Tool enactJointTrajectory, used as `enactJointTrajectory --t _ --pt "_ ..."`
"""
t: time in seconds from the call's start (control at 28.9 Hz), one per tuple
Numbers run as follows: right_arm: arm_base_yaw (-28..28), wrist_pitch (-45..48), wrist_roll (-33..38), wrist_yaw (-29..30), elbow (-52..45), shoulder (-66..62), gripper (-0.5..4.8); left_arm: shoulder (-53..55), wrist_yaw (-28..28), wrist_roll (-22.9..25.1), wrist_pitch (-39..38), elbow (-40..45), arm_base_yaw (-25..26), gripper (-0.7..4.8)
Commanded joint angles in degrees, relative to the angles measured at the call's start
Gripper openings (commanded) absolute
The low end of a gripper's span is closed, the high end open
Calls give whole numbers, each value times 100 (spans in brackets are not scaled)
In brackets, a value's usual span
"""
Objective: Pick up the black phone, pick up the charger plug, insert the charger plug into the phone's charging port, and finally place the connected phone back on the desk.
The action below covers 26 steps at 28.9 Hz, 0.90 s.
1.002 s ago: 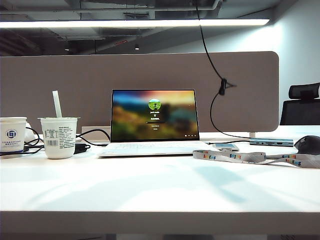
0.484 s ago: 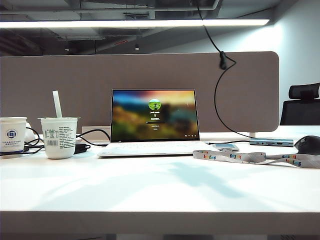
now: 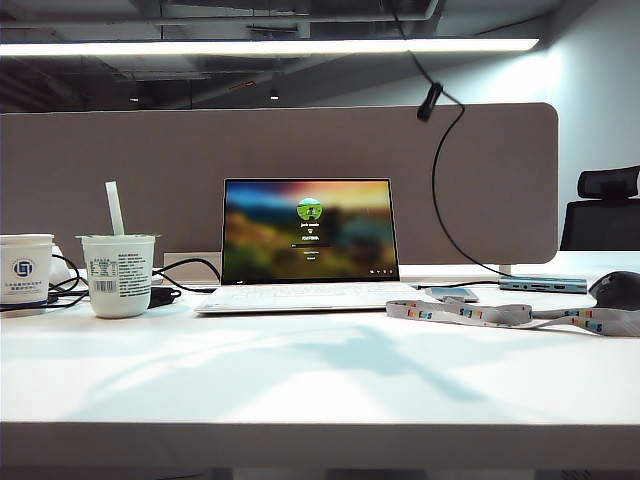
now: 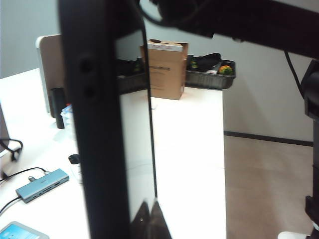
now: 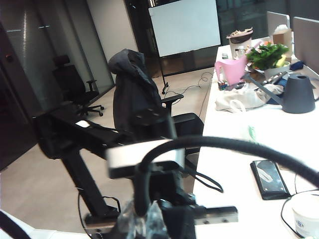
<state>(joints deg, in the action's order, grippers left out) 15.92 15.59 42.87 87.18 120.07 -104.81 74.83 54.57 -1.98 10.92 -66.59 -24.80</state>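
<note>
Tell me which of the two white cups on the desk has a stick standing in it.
The right-hand cup, nearer the laptop: a white stick rises from it. The cup at the desk's left edge, with a blue logo, has none.

Bright office light, with glare on white surfaces and blur up close.
A long ceiling light strip across the exterior view's top washes out the wide white desk, where soft shadows lie; the glossy black phone mirrors light, and the right wrist foreground is blurred.
</note>
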Motion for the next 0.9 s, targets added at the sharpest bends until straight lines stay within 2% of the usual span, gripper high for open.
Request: enactJointTrajectory --t 0.03,0.28,0.38,0.79,0.9 --pt "9 94 50 44 42 203 -6 -37 109 22 216 -42 0 -7" --pt "17 -17 476 136 42 236 -6 -37 332 -37 420 -44 0 -7" --pt "70 -39 470 133 42 234 -6 -37 376 -164 520 -44 0 -7" --pt "332 -35 184 142 37 232 -6 -37 369 -177 678 -44 0 -7" --pt "332 -37 184 142 33 232 -6 -37 354 -363 813 -44 0 -7"
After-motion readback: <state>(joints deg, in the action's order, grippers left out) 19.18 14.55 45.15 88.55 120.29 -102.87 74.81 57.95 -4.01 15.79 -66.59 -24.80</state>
